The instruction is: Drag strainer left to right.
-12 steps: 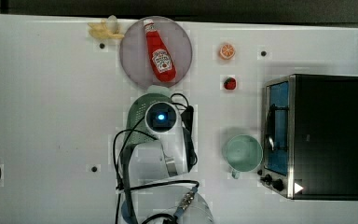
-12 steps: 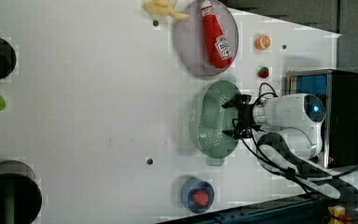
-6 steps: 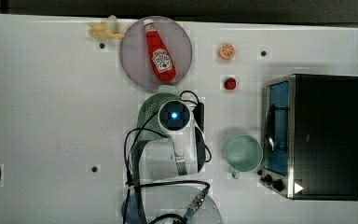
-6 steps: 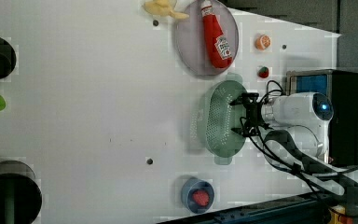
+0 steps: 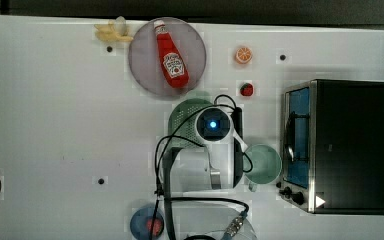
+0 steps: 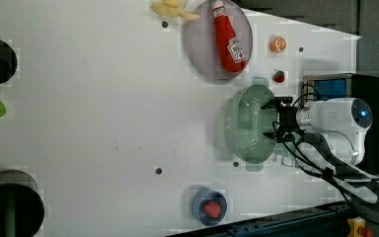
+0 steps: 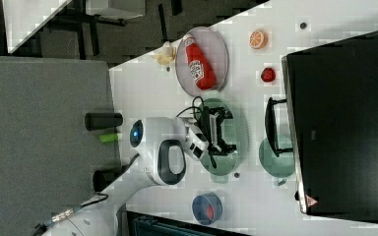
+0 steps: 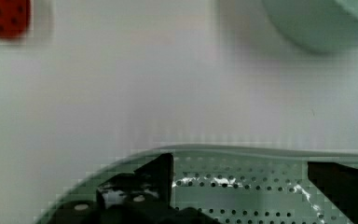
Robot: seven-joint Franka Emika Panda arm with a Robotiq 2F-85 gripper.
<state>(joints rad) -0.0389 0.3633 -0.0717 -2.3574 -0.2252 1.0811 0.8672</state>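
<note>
Spread wide, the fingers (image 8: 158, 175) of my gripper (image 6: 270, 119) reach inside the strainer (image 6: 249, 123), a pale mint-green oval colander dotted with small holes, sitting mid-table just below the grey plate (image 6: 202, 49) in the left view. That plate holds a red ketchup bottle (image 6: 230, 37); a blue bowl (image 6: 208, 206) holds something red. At the top view's right stand a green mug (image 5: 263, 164) and a black oven (image 5: 350, 145); a toy strawberry (image 5: 246, 89) lies near.

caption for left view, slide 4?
Open gripper poised inside the mint strainer, below the ketchup plate.
</note>
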